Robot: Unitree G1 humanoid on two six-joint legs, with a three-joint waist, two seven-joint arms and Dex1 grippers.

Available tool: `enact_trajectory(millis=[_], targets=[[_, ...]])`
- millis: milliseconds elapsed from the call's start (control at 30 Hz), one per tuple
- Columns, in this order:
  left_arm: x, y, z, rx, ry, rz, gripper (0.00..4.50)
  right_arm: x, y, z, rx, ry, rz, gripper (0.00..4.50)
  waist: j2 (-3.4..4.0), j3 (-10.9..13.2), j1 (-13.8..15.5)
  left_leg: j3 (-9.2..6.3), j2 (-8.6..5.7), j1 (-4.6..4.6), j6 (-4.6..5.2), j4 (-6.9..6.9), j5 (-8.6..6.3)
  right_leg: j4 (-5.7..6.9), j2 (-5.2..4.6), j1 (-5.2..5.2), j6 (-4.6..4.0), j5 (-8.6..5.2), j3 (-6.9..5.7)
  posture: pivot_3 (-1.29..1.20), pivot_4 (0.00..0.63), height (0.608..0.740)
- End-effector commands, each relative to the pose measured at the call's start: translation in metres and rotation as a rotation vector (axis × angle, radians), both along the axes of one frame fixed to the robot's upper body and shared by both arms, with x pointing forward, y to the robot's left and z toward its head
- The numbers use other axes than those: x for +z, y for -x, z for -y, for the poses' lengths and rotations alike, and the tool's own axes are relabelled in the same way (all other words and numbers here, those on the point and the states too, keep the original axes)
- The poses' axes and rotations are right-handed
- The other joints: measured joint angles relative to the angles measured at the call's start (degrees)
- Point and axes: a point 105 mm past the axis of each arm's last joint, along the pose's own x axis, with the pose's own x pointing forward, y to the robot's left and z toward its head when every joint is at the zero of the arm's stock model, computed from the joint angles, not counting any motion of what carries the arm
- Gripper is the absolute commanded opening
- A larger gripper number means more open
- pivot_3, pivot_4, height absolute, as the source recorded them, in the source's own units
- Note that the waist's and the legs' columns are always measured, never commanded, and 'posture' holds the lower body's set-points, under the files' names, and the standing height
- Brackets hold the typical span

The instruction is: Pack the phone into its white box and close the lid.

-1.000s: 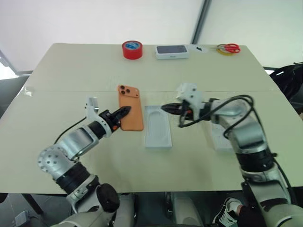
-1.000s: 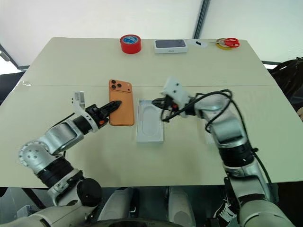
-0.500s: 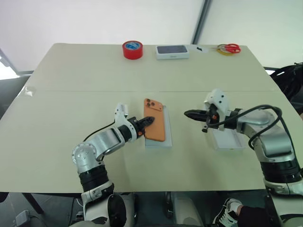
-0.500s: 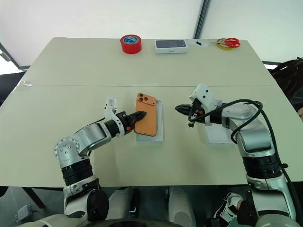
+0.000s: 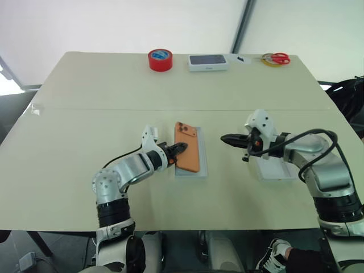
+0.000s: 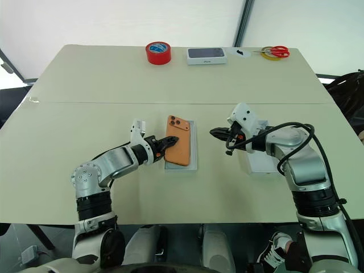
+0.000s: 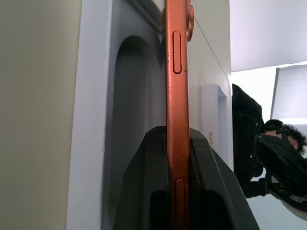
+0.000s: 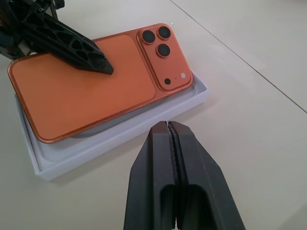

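Note:
The orange phone (image 5: 187,145) lies back up and slightly askew over the white box (image 5: 204,166), a shallow white tray whose white liner has an oval recess. The phone's camera end rests toward the far end of the box, and its left edge overhangs the box wall. My left gripper (image 5: 180,148) is shut on the phone's left edge, which sits between the fingers (image 7: 148,191) in the left wrist view. My right gripper (image 5: 225,137) hovers shut just right of the box, holding nothing. The lid (image 5: 274,169) lies open side up beneath my right forearm.
At the table's far edge stand a red tape roll (image 5: 160,59), a white box with a dark phone picture (image 5: 208,61) and red-handled scissors (image 5: 274,57). Bare tabletop (image 5: 85,114) stretches to the left of the phone.
My left gripper carried the phone to the right and set it over the white box. My right gripper drew back to the right, off the box. Little has moved in the last half second.

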Motion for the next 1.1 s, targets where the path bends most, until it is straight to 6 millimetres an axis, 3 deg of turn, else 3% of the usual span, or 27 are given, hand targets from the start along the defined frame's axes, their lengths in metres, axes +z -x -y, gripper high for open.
enact_trajectory(millis=[33, 167, 233, 567, 700, 733, 767, 833, 1033, 1100], targets=[[0.01, 0.004, 0.013, -0.055, 0.005, 0.048, 1.75, 0.006, 0.001, -0.003, 0.013, 0.0, 0.033, 0.0, 0.0, 0.0, 0.0, 0.0, 0.0, 0.0, 0.0, 0.0, 0.0, 0.0, 0.0, 0.0, 0.0, 0.0, 0.0, 0.0, 0.15, 0.732], [0.013, 0.008, 0.009, -0.076, -0.021, 0.08, 3.7, 0.004, 0.0, -0.003, 0.013, 0.004, 0.034, 0.0, 0.0, 0.0, 0.0, 0.0, 0.0, 0.01, 0.0, 0.0, 0.0, 0.0, 0.01, 0.0, 0.0, 0.0, 0.0, 0.0, 0.15, 0.732], [0.017, 0.009, 0.002, -0.082, -0.036, 0.11, 4.47, 0.003, 0.0, -0.004, 0.014, 0.011, 0.034, 0.0, 0.01, 0.0, -0.1, -0.01, 0.02, 0.02, 0.0, 0.0, 0.0, 0.01, 0.01, 0.01, 0.0, 0.0, 0.0, 0.0, 0.15, 0.732], [0.061, 0.008, -0.058, -0.012, -0.162, 0.32, 4.47, -0.003, -0.005, -0.007, 0.016, 0.059, 0.036, 0.0, 0.03, 0.0, 0.0, -0.02, 0.14, 0.04, -0.02, -0.01, 0.01, 0.04, 0.13, -0.01, -0.02, 0.0, 0.03, 0.0, 0.15, 0.732], [0.059, 0.005, -0.08, 0.027, -0.368, 0.388, 4.47, -0.016, -0.015, -0.006, -0.022, 0.16, 0.008, 0.0, 0.03, 0.0, -0.1, 0.01, 0.1, 0.04, -0.02, -0.01, 0.01, 0.02, 0.09, 0.0, -0.03, -0.01, 0.04, 0.0, 0.15, 0.732], [0.049, 0.004, -0.086, 0.02, -0.499, 0.398, 3.99, -0.019, -0.018, -0.005, -0.035, 0.194, 0.002, 0.0, 0.05, 0.0, -0.1, 0.04, 0.05, 0.03, -0.02, -0.01, 0.01, 0.01, 0.11, -0.01, -0.03, -0.01, 0.04, 0.0, 0.15, 0.732], [0.041, 0.004, -0.091, 0.014, -0.608, 0.406, 3.91, -0.021, -0.02, -0.004, -0.045, 0.222, -0.001, 0.0, 0.06, 0.0, -0.1, 0.04, 0.04, 0.04, -0.03, -0.02, 0.01, 0.02, 0.11, -0.01, -0.03, -0.01, 0.05, 0.0, 0.15, 0.732], [0.027, 0.004, -0.094, -0.031, -0.741, 0.43, 3.18, -0.023, -0.021, -0.006, -0.037, 0.271, 0.009, 0.0, 0.09, 0.0, -0.1, 0.07, -0.01, 0.05, -0.04, -0.04, 0.02, 0.01, 0.14, -0.02, -0.04, -0.01, 0.05, 0.0, 0.15, 0.732], [0.007, -0.001, -0.075, -0.142, -0.842, 0.471, 0.05, -0.029, -0.021, -0.019, -0.006, 0.394, 0.06, 0.0, 0.07, 0.0, 0.0, 0.06, 0.09, -0.01, -0.03, -0.02, 0.01, -0.02, 0.09, -0.04, -0.04, -0.02, 0.04, 0.0, 0.15, 0.732], [0.0, -0.005, -0.067, -0.162, -0.854, 0.467, 0.05, -0.03, -0.02, -0.029, 0.014, 0.415, 0.087, 0.0, 0.07, 0.0, 0.0, 0.06, 0.08, -0.01, -0.03, -0.02, 0.01, -0.02, 0.1, -0.04, -0.03, -0.02, 0.04, 0.0, 0.15, 0.732]])
